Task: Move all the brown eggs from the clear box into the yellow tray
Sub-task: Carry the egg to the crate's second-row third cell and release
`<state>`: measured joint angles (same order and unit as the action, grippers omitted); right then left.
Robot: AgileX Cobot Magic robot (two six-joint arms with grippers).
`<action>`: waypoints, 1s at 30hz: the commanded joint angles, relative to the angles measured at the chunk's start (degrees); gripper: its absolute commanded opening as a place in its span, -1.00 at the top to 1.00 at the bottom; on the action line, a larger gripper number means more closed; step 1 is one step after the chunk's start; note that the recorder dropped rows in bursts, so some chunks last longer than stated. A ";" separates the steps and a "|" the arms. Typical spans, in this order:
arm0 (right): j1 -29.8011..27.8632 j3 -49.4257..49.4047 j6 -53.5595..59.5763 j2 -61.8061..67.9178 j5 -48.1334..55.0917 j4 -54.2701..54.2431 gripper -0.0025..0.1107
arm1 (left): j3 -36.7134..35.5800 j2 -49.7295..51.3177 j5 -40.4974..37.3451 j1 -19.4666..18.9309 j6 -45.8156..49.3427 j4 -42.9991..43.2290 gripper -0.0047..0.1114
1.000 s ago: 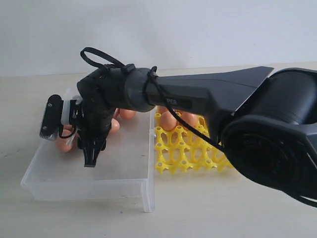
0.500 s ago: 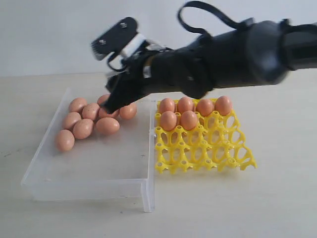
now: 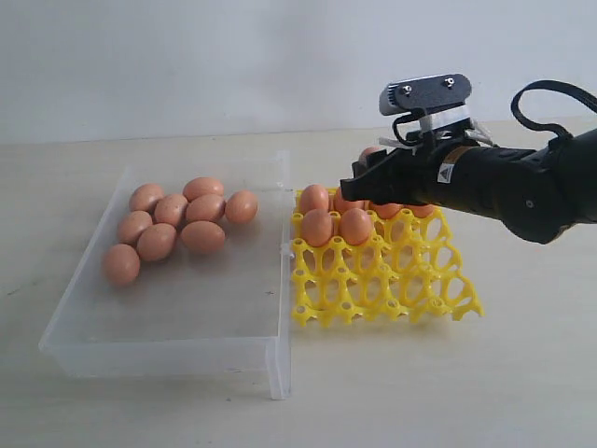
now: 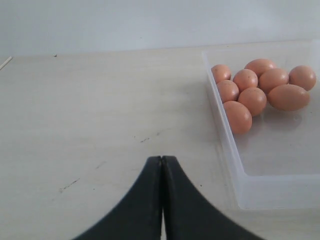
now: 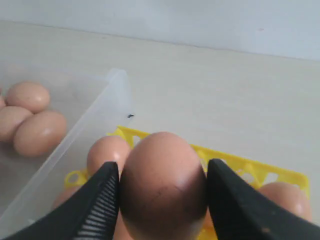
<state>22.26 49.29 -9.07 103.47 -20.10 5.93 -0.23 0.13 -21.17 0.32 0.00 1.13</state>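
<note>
While the right gripper (image 5: pixel 163 167) hangs low over the rear of the bright yellow openwork plastic egg tray (image 3: pixel 392 280), its jaws stand wide but are filled: the ribbed black pads (image 5: pixel 102 205) press on either side of one smooth orange-brown oval egg (image 5: pixel 162 200), held clear of the cups. The step in hand looks like the placing end of a carry. Several eggs already sit in the tray's back rows, among them two side by side in the second row (image 3: pixel 355 226), though the gripper hides part of the rearmost row, so which cups there are free cannot be told. A cluster of about nine brown eggs (image 3: pixel 171 209) lies touching at the far end of the shallow transparent plastic box (image 3: pixel 168 359), so the job seems under halfway. Next, the egg needs lining up over an empty cup and a slow descent between the pointed posts, without knocking its seated neighbours, before the jaws part. The left gripper (image 4: pixel 161 165) has its jaws pressed together on nothing, over the pale tabletop (image 4: pixel 90 110) just outside the box wall.
</note>
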 commanded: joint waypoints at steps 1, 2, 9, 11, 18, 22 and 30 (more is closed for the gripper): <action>-2.08 -0.31 -2.42 2.04 -2.39 0.24 0.96 | 0.23 -0.13 0.48 0.27 0.00 -0.21 0.92; -2.06 -0.31 -2.69 2.50 -2.39 0.24 0.96 | 0.23 -0.13 0.48 0.27 0.00 -0.21 0.92; -2.36 -0.31 -3.26 5.33 -3.15 0.38 0.96 | 0.23 -0.13 0.48 0.27 0.00 -0.21 0.92; -2.36 -0.31 -4.67 5.70 -3.15 0.74 0.96 | 0.23 -0.13 0.48 0.27 0.00 -0.21 0.92; -2.36 -0.31 -6.16 6.05 -3.15 0.74 0.37 | 0.23 -0.13 0.48 0.27 0.00 -0.21 0.92; -2.36 -0.31 -6.16 5.94 -2.51 0.89 -0.10 | 0.23 -0.13 0.48 0.27 0.00 -0.21 0.92; 1.49 4.90 -5.57 -2.27 13.55 10.27 -0.02 | 0.23 -0.13 0.48 0.27 0.00 -0.21 0.92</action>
<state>21.14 50.46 -15.16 104.94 -14.97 10.66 -0.23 0.13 -21.17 0.32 0.00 1.13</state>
